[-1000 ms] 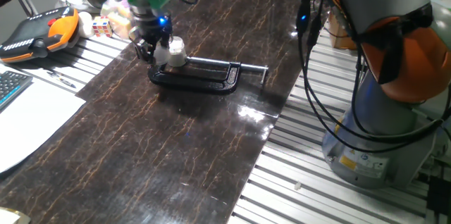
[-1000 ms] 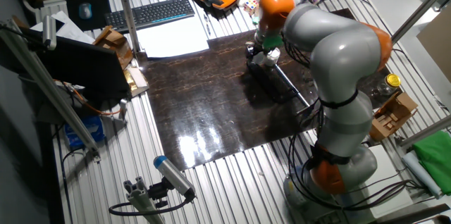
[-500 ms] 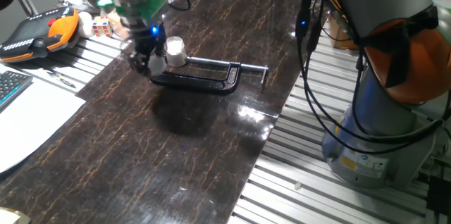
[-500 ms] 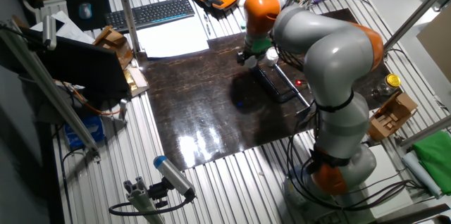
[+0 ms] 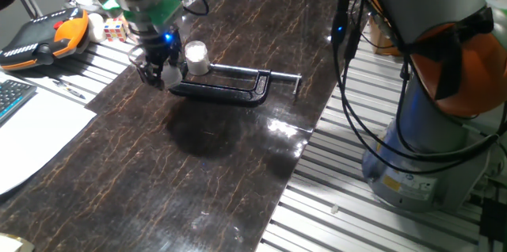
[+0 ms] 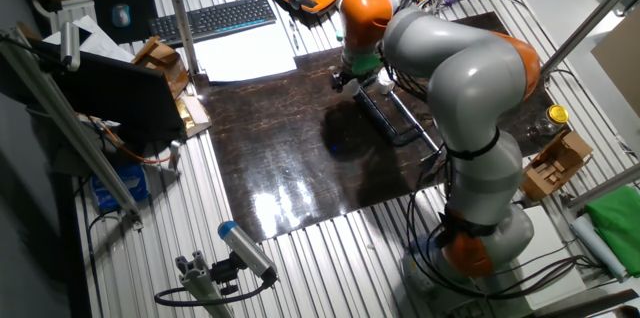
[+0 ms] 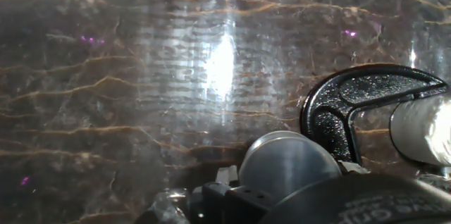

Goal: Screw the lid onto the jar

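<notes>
Dark marbled tabletop [image 5: 222,173] on slatted aluminium — tool [image 5: 157,75] clamped on lid [image 7: 289,168], beside clamp-held jar [image 5: 196,56].

Bulky grey arm [image 6: 470,68] with orange joints, green wrist ring, black cables, black gripper [image 5: 156,74].

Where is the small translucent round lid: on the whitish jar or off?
Off. The grey-white round lid sits at the pincer, apart from the small whitish jar.

A black metal C-clamp [image 5: 226,87] is lying flat on the dark marbled tabletop [image 5: 198,165] in front of me. An orange-and-black handheld pendant [image 5: 36,38] and a black keyboard [image 6: 212,20] are sitting off to the side.
</notes>
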